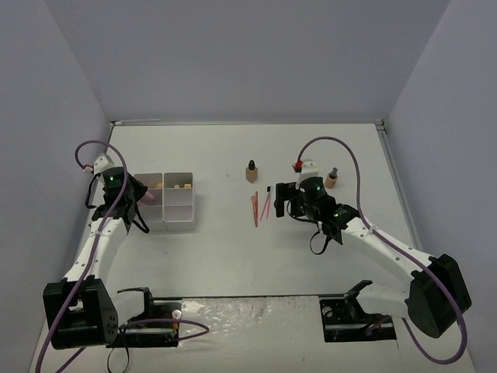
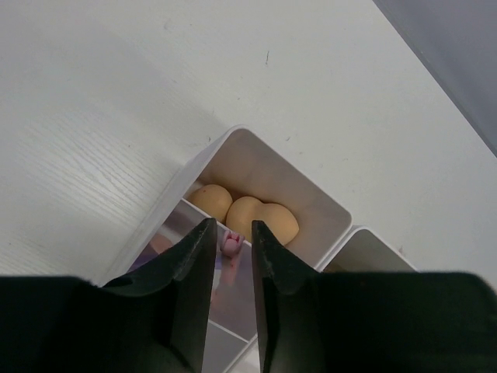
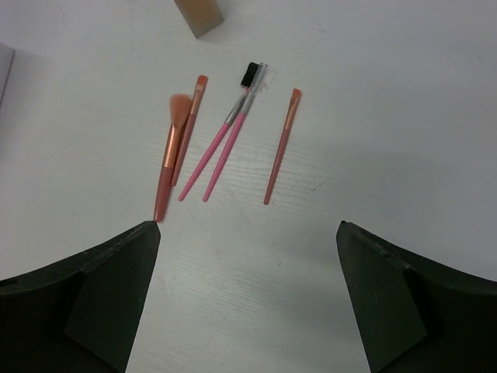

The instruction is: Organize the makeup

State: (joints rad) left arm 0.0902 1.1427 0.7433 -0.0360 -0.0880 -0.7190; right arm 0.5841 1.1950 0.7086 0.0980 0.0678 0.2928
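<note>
Five brushes (image 3: pixel 225 148) loose on the table (image 3: pixel 404 93), beneath a right gripper (image 3: pixel 247 229) spread wide apart.
Centre over one outer handle, turn fingers across it, descend straight; keep the narrow-gapped left gripper (image 2: pixel 233 233), hold impossible to tell, above the box (image 2: pixel 256 148) of sponges (image 2: pixel 248 214).

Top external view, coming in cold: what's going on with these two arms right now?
The left gripper hangs over the white organizer box, jaws nearly together above a compartment holding peach sponges. Something small and pink shows between them; whether it is gripped is unclear. The right gripper is open above five makeup brushes lying loose on the table. Two tan bottles stand there too.
</note>
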